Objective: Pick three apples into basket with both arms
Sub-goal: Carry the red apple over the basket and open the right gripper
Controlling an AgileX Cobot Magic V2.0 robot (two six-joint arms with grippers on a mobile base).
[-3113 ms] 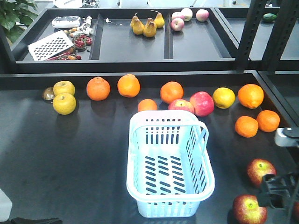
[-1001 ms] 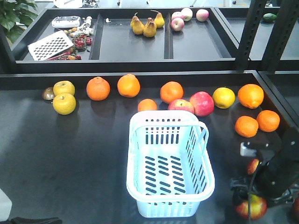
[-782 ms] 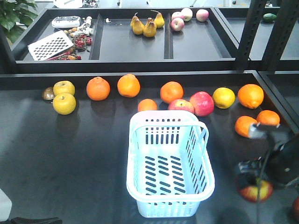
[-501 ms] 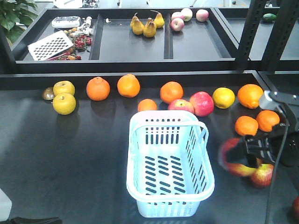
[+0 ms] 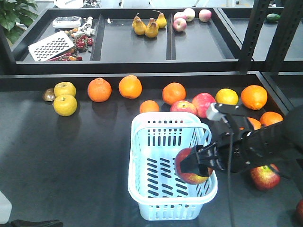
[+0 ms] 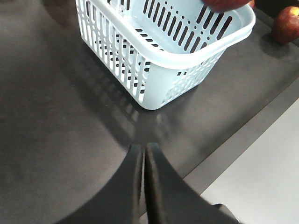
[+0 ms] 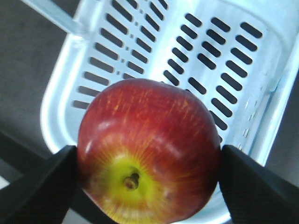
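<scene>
Black pads of my left gripper (image 6: 143, 148) are pressed together on nothing, low over the table (image 5: 71, 161) by its near edge, just short of the basket (image 5: 166, 208). My right gripper (image 5: 196, 163) clamps a maroon apple (image 7: 149, 140) above the basket's right side, inside its rim. Another apple (image 5: 265, 176) lies on the table toward the right edge. Oranges (image 5: 130, 86) line the far edge.

One dark red apple (image 5: 190, 166) with a yellow-green stem patch hangs pinched in the right tool (image 7: 147, 186) above the right side of the upright, pale blue slotted basket (image 5: 137, 161), while a second apple (image 5: 265, 177) lies on the counter (image 5: 71, 161) to the basket's right.
</scene>
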